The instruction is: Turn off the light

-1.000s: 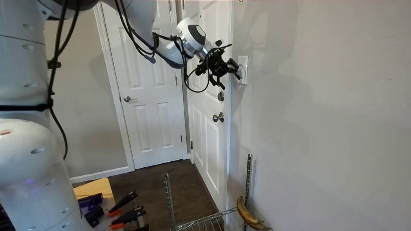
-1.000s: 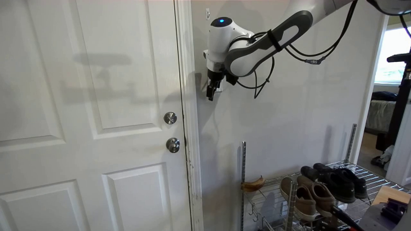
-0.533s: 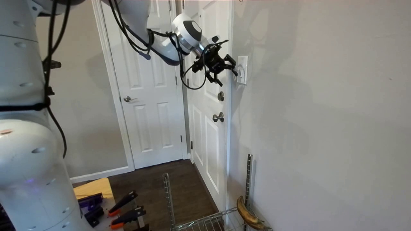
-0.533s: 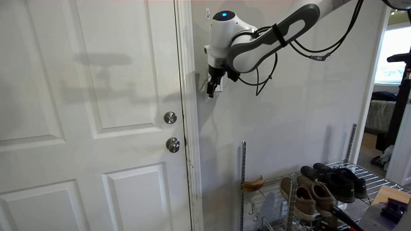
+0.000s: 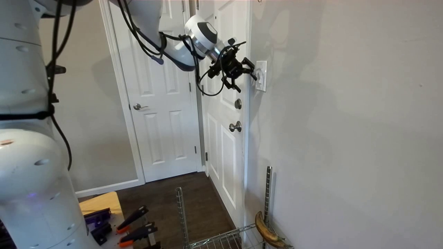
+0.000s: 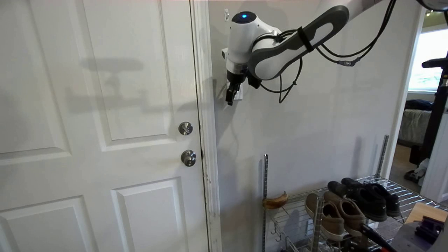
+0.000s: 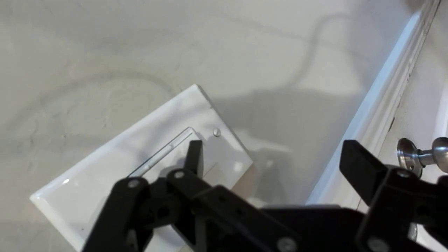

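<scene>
Switch (image 7: 136,159) sat on the wall (image 7: 105,52), 8 o'clock in wrist view. End effector (image 7: 274,159) stood wide, holding nothing. Panel (image 7: 176,154) judged slick, stiff, light to tip; pressing, not grasping, advised.

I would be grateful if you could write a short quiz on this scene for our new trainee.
1. True or false: in the wrist view, the black two-fingered gripper has its fingers spread apart, one in front of the white rectangular switch plate.
2. Multiple choice: in both exterior views, where is the round metallic deadbolt relative to the round metallic doorknob? A) below it; B) above it; C) level with it.
3. Fill in the blank: in an exterior view, the pair of shoes between the curved yellow-brown banana and the black shoes on the silver wire rack is coloured ______.
Key: 1. True. 2. B. 3. Brown.
</scene>
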You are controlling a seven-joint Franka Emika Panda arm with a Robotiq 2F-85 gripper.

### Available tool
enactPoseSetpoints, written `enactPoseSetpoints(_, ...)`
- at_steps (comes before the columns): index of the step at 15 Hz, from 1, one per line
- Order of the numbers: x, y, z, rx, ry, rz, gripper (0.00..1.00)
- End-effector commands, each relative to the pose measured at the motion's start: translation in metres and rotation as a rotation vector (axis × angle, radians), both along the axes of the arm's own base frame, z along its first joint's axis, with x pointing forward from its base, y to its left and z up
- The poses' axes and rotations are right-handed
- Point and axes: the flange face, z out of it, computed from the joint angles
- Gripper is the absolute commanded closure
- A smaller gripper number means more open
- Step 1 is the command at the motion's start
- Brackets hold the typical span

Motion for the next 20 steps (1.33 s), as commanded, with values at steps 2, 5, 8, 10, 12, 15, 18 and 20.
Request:
enactPoseSetpoints(2, 0.011, -0.002, 0.002, -0.027, -0.028, 0.016, 0.00)
enactPoseSetpoints(5, 0.023, -0.010, -0.004, -0.018, -0.010, -0.002, 0.00)
enactPoseSetpoints(8, 0.035, -0.019, -0.010, -0.008, 0.001, -0.023, 0.00)
enactPoseSetpoints(10, 0.043, -0.024, -0.013, -0.003, 0.005, -0.034, 0.00)
enactPoseSetpoints(12, 0.044, -0.022, -0.013, 0.000, 0.009, -0.034, 0.00)
enactPoseSetpoints(15, 0.042, -0.020, -0.012, 0.002, 0.008, -0.033, 0.00)
enactPoseSetpoints(18, 0.037, -0.019, -0.012, 0.016, 0.019, -0.035, 0.00)
enactPoseSetpoints(20, 0.026, -0.016, -0.011, 0.044, 0.044, -0.042, 0.00)
